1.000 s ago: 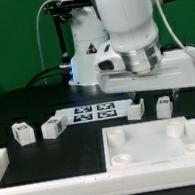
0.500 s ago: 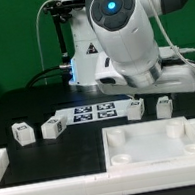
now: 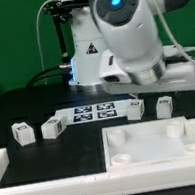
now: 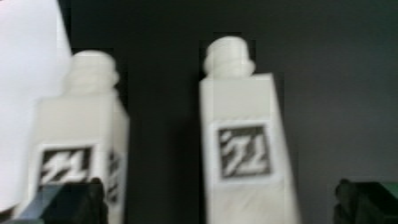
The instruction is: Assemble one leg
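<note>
Four small white legs with marker tags stand on the black table in the exterior view: two at the left (image 3: 23, 134) (image 3: 53, 127) and two at the right (image 3: 135, 107) (image 3: 165, 104). The arm's hand (image 3: 154, 72) hangs just above and behind the right pair; its fingers are hidden there. In the wrist view my gripper (image 4: 217, 205) is open, with its dark fingertips (image 4: 71, 203) far apart at the frame edge. One leg (image 4: 240, 130) lies between them, not touched. A second leg (image 4: 80, 140) lies beside it, near one fingertip.
The marker board (image 3: 88, 113) lies between the two pairs of legs. A large white square panel (image 3: 160, 155) with corner sockets lies at the front right. A white L-shaped rail (image 3: 36, 170) runs along the front left. A robot base stands behind.
The arm's wrist has turned and the hand has shifted slightly above the right pair of legs. No leg has moved.
</note>
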Robot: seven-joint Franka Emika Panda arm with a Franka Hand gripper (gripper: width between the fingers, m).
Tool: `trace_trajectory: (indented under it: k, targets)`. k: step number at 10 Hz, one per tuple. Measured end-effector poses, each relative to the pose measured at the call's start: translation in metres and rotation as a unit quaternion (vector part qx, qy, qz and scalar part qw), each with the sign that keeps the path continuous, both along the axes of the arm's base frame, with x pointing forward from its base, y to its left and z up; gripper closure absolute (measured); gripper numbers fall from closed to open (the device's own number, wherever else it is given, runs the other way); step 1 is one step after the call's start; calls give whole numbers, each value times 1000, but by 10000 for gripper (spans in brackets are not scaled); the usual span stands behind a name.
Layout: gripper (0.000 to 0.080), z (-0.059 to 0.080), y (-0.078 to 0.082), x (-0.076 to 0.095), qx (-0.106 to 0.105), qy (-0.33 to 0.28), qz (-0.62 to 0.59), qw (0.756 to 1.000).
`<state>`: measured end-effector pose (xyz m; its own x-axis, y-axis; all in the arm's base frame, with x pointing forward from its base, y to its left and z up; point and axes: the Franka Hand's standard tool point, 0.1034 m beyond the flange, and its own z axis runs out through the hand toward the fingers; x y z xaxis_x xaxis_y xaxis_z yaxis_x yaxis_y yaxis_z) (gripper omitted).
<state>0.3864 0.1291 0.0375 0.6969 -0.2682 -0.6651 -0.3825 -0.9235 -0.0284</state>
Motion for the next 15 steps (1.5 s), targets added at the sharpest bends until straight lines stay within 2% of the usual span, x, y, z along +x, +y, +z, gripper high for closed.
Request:
trace_trajectory:
  k: [2, 5, 9, 11, 12, 13, 15]
  targets:
    - [150, -6, 9, -1, 0, -6, 8, 1000]
    - [150, -20, 8, -4, -2, -9, 7, 1000]
    - [150, -22, 9, -9, -3, -4, 8, 1000]
    - [416, -23, 6, -10, -2, -4, 8, 1000]
    - [416, -23, 5, -11, -2, -3, 8, 1000]
    - [512, -23, 5, -11, -2, -2, 7, 1000]
    - [511, -23, 5, -11, -2, -2, 7, 1000]
